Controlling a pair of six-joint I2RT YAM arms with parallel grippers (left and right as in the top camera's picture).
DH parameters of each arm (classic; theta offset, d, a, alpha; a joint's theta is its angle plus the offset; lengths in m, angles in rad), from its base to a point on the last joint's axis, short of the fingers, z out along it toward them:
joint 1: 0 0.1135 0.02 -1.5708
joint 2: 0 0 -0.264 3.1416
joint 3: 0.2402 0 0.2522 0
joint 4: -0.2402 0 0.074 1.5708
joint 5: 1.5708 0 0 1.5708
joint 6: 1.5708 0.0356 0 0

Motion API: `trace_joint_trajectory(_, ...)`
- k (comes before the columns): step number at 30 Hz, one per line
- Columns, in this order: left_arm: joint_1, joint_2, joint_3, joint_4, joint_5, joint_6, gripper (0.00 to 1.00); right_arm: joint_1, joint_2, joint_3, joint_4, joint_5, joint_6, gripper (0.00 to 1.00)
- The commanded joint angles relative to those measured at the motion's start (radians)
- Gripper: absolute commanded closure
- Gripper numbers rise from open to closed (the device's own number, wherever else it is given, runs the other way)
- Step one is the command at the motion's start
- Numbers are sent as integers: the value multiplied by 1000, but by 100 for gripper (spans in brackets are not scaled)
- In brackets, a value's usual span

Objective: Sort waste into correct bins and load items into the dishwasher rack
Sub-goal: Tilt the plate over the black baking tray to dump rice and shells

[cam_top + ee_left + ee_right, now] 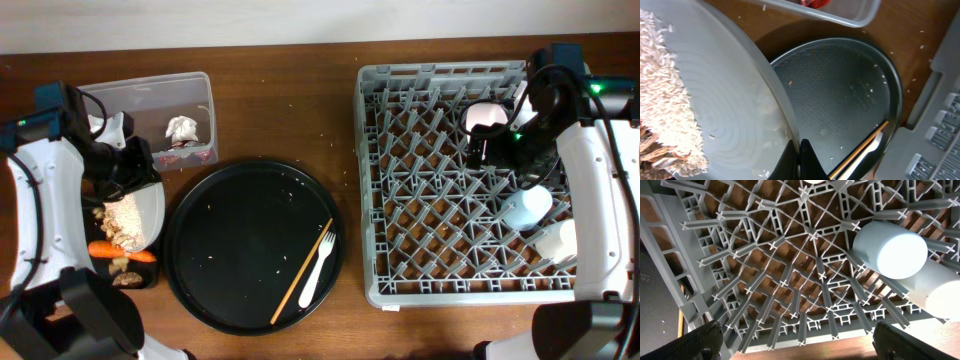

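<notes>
My left gripper (799,161) is shut on the rim of the white plate (725,100), which it holds tilted at the table's left (143,212). Beige food scraps (662,95) lie on the plate and spill onto the shallow black tray (150,277), where the orange carrot piece (122,251) lies. The paper wad (182,129) sits in the clear tub (120,98). The white fork (318,268) and the chopstick (302,272) lie on the round black tray (240,235). My right gripper (797,347) is open and empty above the grey rack (375,180). The rack holds the light blue cup (890,247), the small white cup (940,297) and the white bowl (487,116).
The round tray (840,95) lies between the bins and the rack, carrying a few stray crumbs. The clear tub's corner (855,17) and the rack's edge (945,90) show in the left wrist view. The rack's upright pegs (790,255) fill the right wrist view.
</notes>
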Motion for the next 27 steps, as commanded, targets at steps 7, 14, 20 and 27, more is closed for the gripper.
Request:
trace_joint_trajectory(7, 2, -40, 23, -21, 126, 23, 100, 5, -1, -2, -8, -1, -8, 2)
trace_joint_trajectory(14, 32, -40, 21, -39, 128, 23, 99, 5, -1, -2, -10, -1, -8, 2)
trace_joint_trajectory(20, 83, -40, 19, -79, 200, 85, 100, 5, -1, -2, -15, -1, -8, 2)
trace_joint_trajectory(27, 183, -40, -10, -111, 373, 230, 100, 5, -1, -2, -26, -1, -8, 2)
